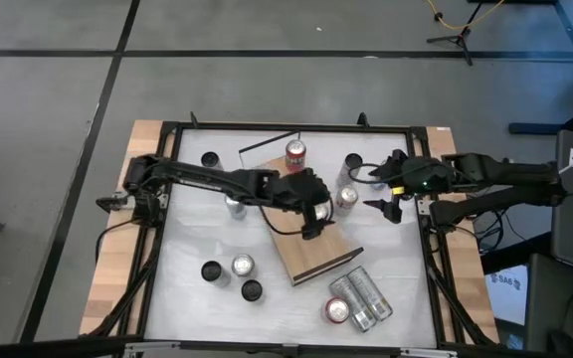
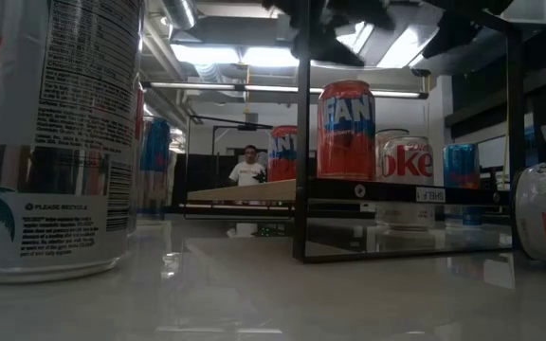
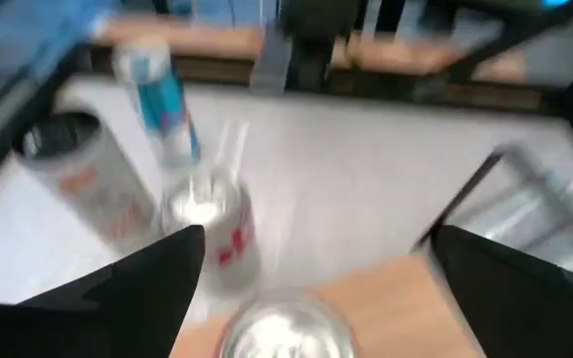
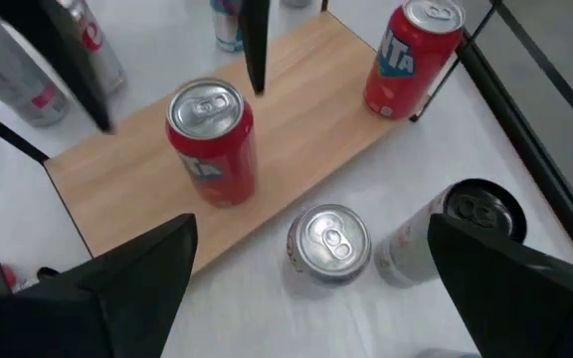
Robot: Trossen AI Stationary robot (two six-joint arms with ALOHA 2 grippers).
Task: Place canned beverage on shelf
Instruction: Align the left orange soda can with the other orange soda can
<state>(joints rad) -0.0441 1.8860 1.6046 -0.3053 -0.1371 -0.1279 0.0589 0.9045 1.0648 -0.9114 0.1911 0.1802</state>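
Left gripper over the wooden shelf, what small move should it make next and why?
Probably lift straight up and pull back. The left gripper is open above a red can that stands upright on the light-brown wooden shelf, so that can looks placed. The right gripper waits open beside the shelf.

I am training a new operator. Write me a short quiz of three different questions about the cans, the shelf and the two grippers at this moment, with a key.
1. True or false: the right gripper is closed on a can.
2. How many red cans stand upright on the shelf in the right wrist view?
A. none
B. two
C. four
3. Fill in: the left gripper hangs over the ____.

Key:
1. False; its fingers are open and hold nothing.
2. B; one sits mid-board, the other is at the rail end.
3. shelf; its fingers are open above a can there.
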